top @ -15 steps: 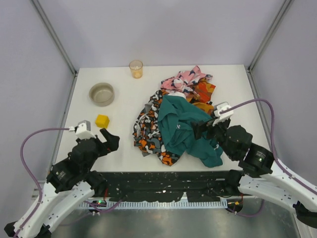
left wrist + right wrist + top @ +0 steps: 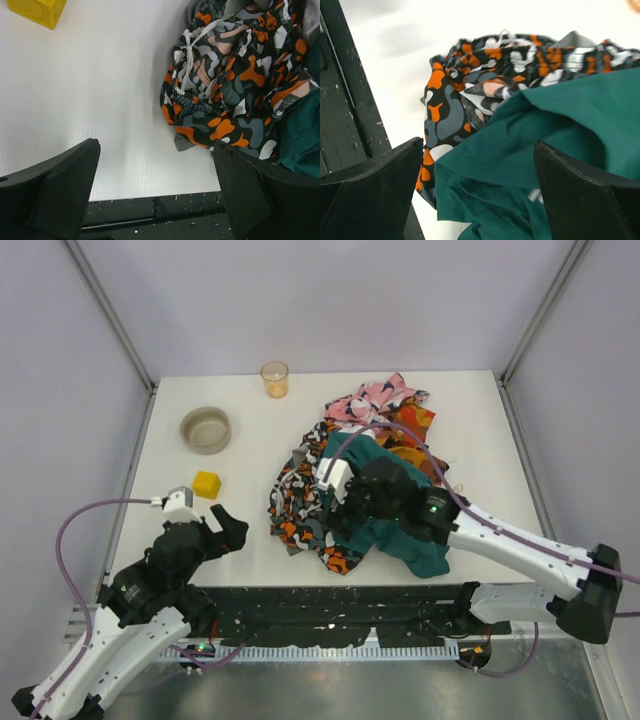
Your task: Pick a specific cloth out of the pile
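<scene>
Cloth [image 2: 181, 143], grey, likely soft and light, peeking under the pile's [image 2: 295, 498] near-left edge: pinch there; left gripper [image 2: 155, 146] and right gripper [image 2: 477, 145] gaping, empty.

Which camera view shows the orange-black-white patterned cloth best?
The left wrist view: the patterned cloth fills its right half, close up, with its white drawstring clear. The top external view shows it small, partly under the teal cloth. The right wrist view shows only a part beyond the teal cloth.

pile [image 2: 300, 495] of teal, orange-black-white camouflage and pink patterned cloths, yellow block [image 2: 206, 484], white table [image 2: 250, 455]
</scene>
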Controlling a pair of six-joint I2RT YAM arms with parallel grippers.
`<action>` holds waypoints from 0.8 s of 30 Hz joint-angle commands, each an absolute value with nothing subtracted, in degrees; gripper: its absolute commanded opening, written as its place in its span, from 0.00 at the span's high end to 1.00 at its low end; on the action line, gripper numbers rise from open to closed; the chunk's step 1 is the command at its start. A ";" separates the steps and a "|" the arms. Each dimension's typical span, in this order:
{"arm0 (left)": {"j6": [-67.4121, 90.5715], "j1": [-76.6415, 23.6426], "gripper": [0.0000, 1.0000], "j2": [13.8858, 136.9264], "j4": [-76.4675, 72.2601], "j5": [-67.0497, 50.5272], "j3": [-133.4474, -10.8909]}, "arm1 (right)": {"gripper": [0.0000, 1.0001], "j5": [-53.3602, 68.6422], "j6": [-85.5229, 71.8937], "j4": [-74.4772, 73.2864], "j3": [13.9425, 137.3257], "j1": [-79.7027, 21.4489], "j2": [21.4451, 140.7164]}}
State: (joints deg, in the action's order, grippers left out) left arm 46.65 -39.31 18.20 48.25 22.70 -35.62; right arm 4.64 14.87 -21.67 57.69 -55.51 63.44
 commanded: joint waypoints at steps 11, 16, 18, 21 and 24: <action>46.76 -39.38 0.00 18.19 46.32 22.41 -35.07 | 0.05 0.28 11.43 -19.69 59.15 -60.38 93.14; 46.93 -39.37 0.00 18.19 46.58 22.41 -34.89 | 0.05 -11.83 8.62 -19.95 59.23 -60.38 100.01; 47.02 -39.46 0.00 18.37 46.58 22.41 -34.89 | 0.39 -17.02 6.42 -20.92 60.46 -60.38 101.42; 47.20 -39.38 0.00 18.63 45.97 22.15 -34.63 | 0.73 -23.72 3.70 -19.78 60.82 -60.29 97.85; 47.02 -39.38 0.00 19.86 42.55 19.79 -33.31 | 0.77 -23.47 3.95 -19.95 61.26 -60.29 93.09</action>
State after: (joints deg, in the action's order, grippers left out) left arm 46.61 -39.31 18.26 47.83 22.22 -34.68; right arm -16.14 6.87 -17.30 60.97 -61.08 98.19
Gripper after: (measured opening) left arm 0.994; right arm 0.273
